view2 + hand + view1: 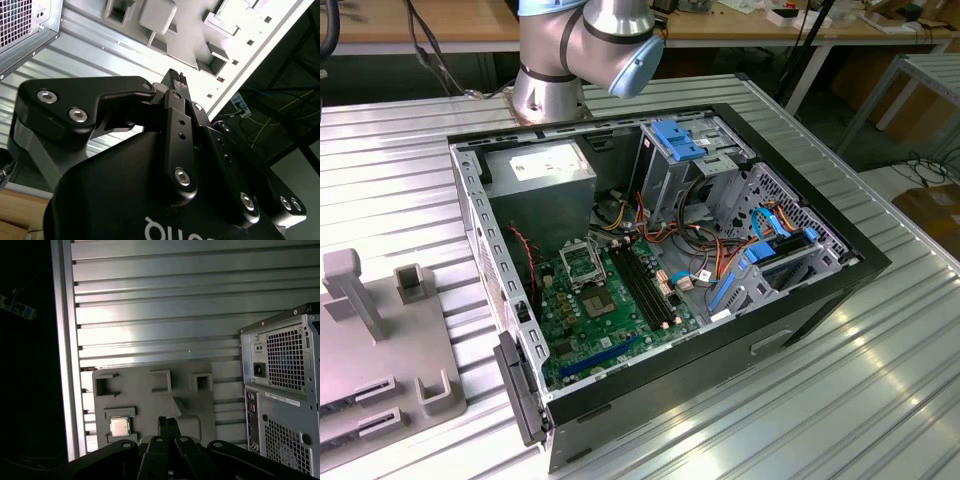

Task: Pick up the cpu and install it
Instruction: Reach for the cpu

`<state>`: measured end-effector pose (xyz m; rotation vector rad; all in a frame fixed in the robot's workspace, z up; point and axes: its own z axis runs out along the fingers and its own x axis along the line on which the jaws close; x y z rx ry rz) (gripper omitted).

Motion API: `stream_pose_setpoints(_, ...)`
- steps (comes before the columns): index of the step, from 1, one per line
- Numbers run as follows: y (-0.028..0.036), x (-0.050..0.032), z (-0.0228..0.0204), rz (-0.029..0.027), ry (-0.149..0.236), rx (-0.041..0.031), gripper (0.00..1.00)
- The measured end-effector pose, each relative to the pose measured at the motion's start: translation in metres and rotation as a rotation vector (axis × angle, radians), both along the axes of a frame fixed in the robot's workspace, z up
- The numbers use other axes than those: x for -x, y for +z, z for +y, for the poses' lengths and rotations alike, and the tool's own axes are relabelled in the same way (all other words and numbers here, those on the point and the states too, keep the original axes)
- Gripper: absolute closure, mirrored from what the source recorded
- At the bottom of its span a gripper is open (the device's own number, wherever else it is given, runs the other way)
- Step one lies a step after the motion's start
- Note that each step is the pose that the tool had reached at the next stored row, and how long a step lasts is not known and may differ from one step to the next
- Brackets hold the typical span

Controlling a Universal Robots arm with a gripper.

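Observation:
The cpu, a small silvery square chip, lies flat in a recess of the grey fixture. My gripper hangs well above that fixture, off to one side of the cpu and apart from it. Its two black fingers are shut together with nothing between them, as the second wrist view also shows at the gripper. In the exterior view the open computer case lies on its side. The silvery-framed socket sits on its green board.
The ribbed aluminium table carries the case and the grey fixture with upright posts at the exterior view's left. The arm's base stands behind the case. The case's rear panel is beside the fixture. Beyond the table edge the floor is dark.

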<state>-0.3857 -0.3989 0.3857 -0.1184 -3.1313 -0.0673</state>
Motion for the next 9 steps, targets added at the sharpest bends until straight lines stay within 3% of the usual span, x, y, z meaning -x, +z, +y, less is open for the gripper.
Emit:
stream_pose_setpoints(4,0.0,0.0009,0.0,0.0,0.0,0.0,0.89)
stream_pose_setpoints(9,-0.0009,0.0098,-0.0014,0.0001,0.0,0.0,0.89)
